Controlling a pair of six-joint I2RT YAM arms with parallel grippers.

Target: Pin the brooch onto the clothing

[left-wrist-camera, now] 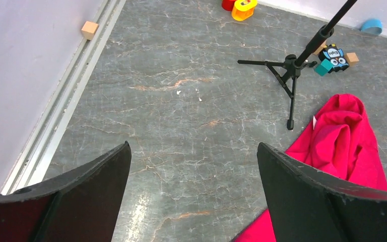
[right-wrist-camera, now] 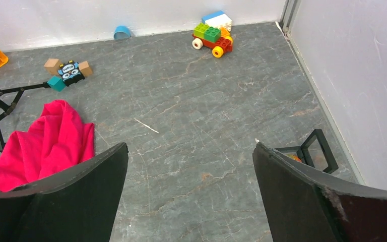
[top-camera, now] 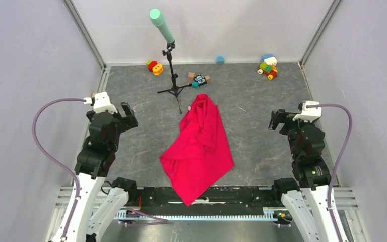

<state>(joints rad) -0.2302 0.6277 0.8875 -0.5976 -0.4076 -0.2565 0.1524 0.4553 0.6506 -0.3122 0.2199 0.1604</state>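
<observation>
The crumpled red clothing (top-camera: 200, 146) is seen lying mid-surface (top-camera: 262, 101), near a tripod stand (top-camera: 174, 85), while the left end effector (left-wrist-camera: 191, 151) and right end effector (right-wrist-camera: 190, 148) are held spread wide, nothing gripped, apart from it.

Matt red cloth shirt (top-camera: 201, 146) on a smooth, faintly glossy, marbled grey table (top-camera: 262, 126).

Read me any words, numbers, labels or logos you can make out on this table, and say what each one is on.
No text reads clearly in any view.
White tag on the red shirt: too small to read.
Printed face block beside the tripod: marks too blurred to read.
</observation>
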